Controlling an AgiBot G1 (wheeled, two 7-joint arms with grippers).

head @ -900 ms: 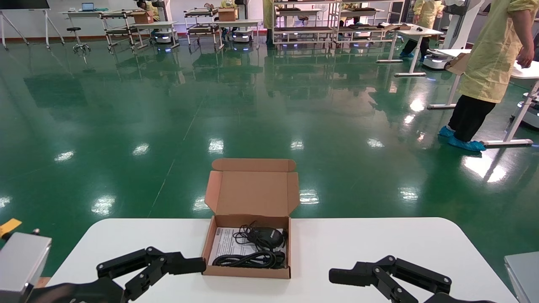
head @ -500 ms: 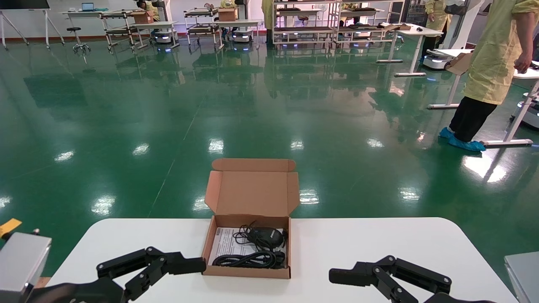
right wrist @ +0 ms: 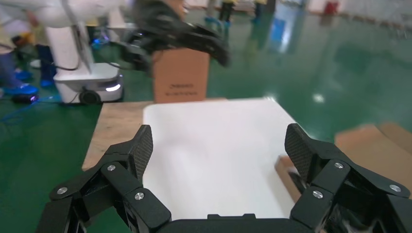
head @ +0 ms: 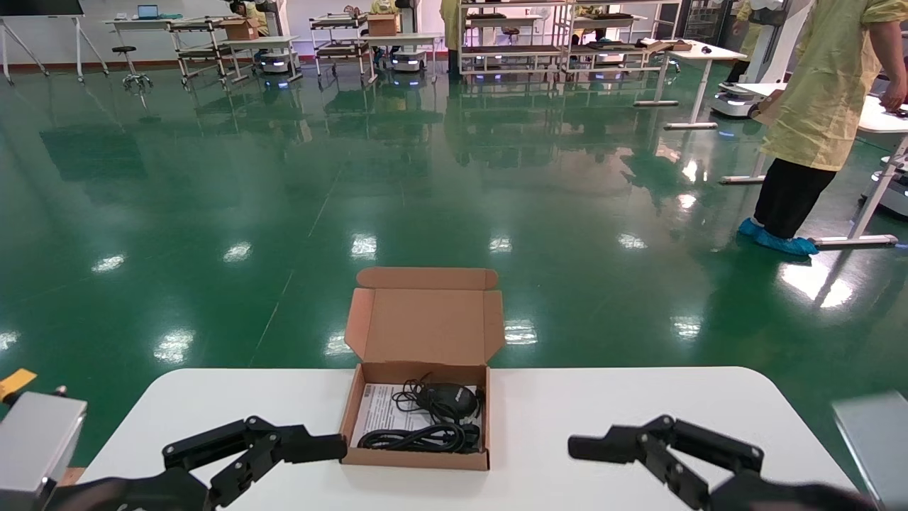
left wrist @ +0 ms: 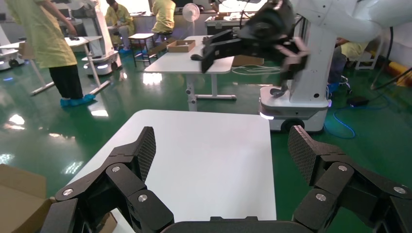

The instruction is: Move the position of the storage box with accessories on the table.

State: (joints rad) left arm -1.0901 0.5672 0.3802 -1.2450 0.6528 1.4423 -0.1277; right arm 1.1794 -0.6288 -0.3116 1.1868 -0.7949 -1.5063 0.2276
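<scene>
My left gripper [head: 323,448] is high over the table [head: 603,404] at the near edge, fingers spread wide, nothing in them; one fingertip lines up with the near-left corner of the storage box [head: 416,458] in the head cam, but is well above it. Left wrist cam confirms: both pads [left wrist: 145,151] wide apart w/ bare white tabletop between, a bit of brown cardboard at the frame edge.

My right gripper [head: 603,450] is also near the front edge, right of the box and clearly apart from it, also wide open and empty. Right wrist cam: pads [right wrist: 142,148] spread, tabletop between, box cardboard off to one side.

Box sits center of the table toward the far edge, lid flap standing up and open at the far side, side tabs out. Inside (all lying flat in the tray): white sheet w/ barcode [head: 376,408] on the left, black mouse [head: 448,399] w/ coiled cable at far-right, bundled black cord [head: 418,438] along the near wall.

Beyond the table: green glossy floor [head: 284,184], a person in a yellow gown [head: 826,99] far right by a white desk [head: 883,121], shelving racks [head: 511,35] at the back.
</scene>
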